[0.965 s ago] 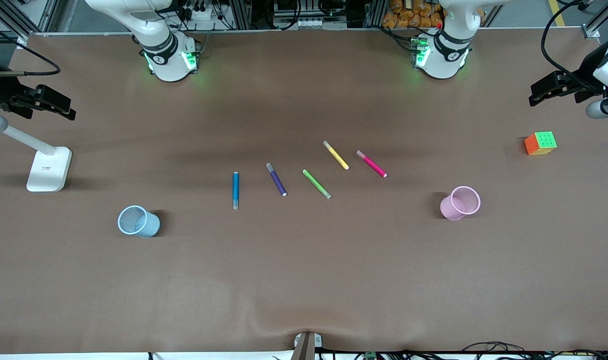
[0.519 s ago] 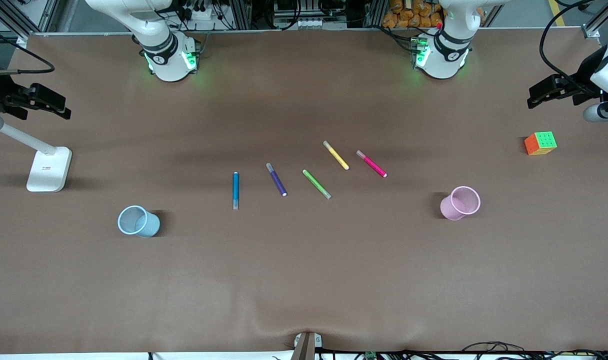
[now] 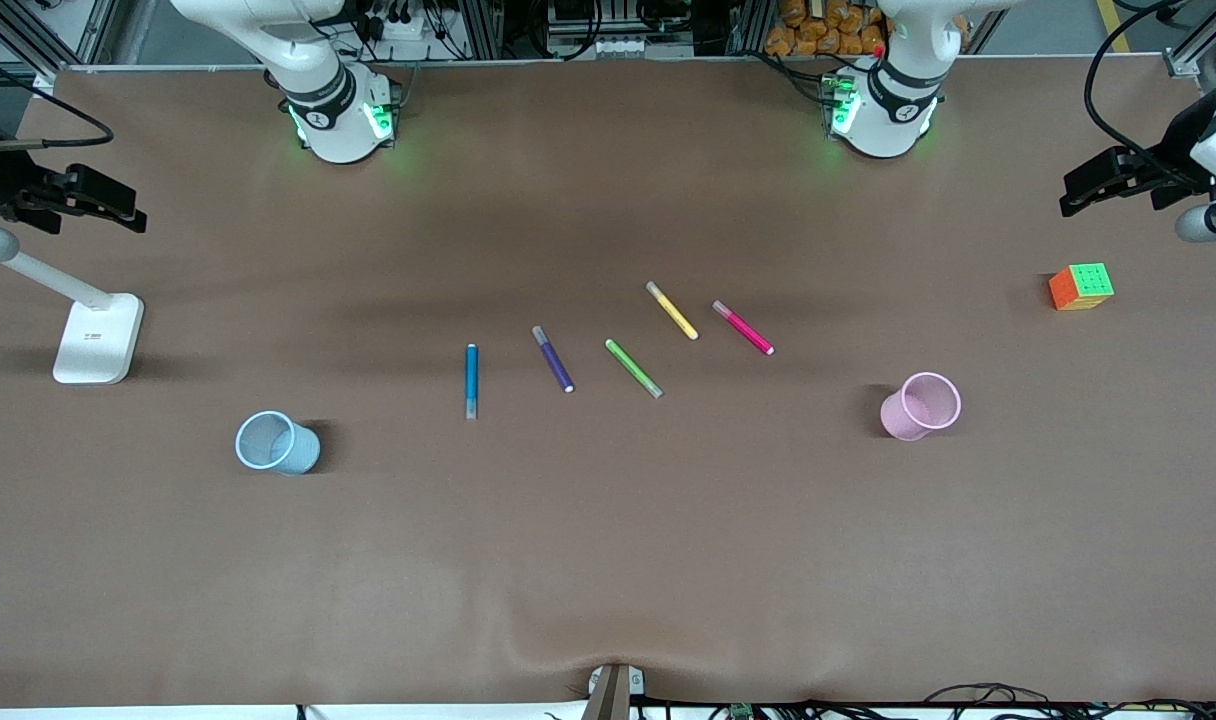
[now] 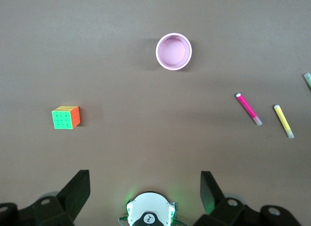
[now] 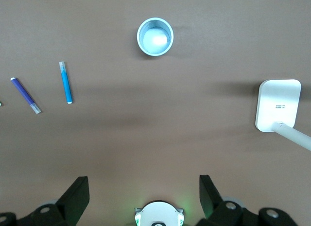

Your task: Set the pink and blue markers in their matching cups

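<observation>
Pink marker (image 3: 743, 327) and blue marker (image 3: 471, 380) flat on table (image 3: 608, 560), apart from cups. Left gripper (image 4: 145, 189) high over left end, right gripper (image 5: 144, 189) over right end. Both spread wide, empty.

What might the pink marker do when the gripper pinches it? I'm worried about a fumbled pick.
The pink marker looks slim and round, lying flat on the table, so it may roll if nudged. It seems stiff and light. The smooth barrel could slip.

The worktop (image 3: 608, 560) wears a matt brown cloth-like cover, while the blue cup (image 3: 276, 443) and pink cup (image 3: 919, 406) look like smooth pale plastic, the markers (image 3: 471, 380) glossier.
</observation>
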Available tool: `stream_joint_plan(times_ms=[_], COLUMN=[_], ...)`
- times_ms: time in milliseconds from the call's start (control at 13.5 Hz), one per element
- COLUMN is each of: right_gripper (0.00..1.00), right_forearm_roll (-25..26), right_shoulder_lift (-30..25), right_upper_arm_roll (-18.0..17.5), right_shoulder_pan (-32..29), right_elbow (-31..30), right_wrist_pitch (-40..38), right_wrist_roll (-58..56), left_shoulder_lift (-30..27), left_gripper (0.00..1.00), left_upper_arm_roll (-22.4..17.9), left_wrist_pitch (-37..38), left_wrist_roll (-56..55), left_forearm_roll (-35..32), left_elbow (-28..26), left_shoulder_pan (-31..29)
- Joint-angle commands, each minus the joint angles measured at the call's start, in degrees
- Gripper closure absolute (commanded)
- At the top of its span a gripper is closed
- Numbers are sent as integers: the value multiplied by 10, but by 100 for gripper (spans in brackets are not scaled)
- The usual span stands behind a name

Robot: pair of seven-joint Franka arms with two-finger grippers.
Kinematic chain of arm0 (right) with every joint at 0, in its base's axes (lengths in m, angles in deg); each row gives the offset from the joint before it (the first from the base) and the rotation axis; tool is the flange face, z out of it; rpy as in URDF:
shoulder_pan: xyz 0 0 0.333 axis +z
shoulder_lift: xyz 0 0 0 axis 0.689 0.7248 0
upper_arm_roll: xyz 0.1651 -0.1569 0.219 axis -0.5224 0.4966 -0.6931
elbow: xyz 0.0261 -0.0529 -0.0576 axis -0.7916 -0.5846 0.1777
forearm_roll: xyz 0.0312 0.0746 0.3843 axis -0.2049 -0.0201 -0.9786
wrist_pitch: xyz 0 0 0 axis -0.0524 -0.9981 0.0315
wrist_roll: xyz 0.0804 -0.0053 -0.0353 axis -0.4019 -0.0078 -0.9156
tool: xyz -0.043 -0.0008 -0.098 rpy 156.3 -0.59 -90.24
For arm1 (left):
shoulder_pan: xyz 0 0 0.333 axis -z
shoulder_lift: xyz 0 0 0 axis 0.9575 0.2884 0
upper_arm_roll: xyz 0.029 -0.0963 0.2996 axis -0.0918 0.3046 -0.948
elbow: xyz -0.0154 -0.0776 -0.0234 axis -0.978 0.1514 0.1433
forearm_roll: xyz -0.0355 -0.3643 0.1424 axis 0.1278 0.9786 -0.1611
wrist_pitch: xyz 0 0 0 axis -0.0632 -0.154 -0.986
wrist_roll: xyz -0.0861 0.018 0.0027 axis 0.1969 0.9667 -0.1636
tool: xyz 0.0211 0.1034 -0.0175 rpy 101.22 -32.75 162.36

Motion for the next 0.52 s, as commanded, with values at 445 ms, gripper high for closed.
stream_joint_plan(times_ms=[445], right_gripper=[0], right_forearm_roll=[0], right_shoulder_lift=[10], right_upper_arm_roll=[-3], right_shoulder_pan=[32], right_elbow=[-1], right_wrist_pitch=[23], right_wrist_roll=[-4], left_shoulder_lift=[10], left_gripper=[0], left_upper_arm_roll=[3], left_wrist_pitch=[0], left_wrist_roll=[-6], left_forearm_roll=[-11], left_elbow=[10], left_shoulder_pan=[0])
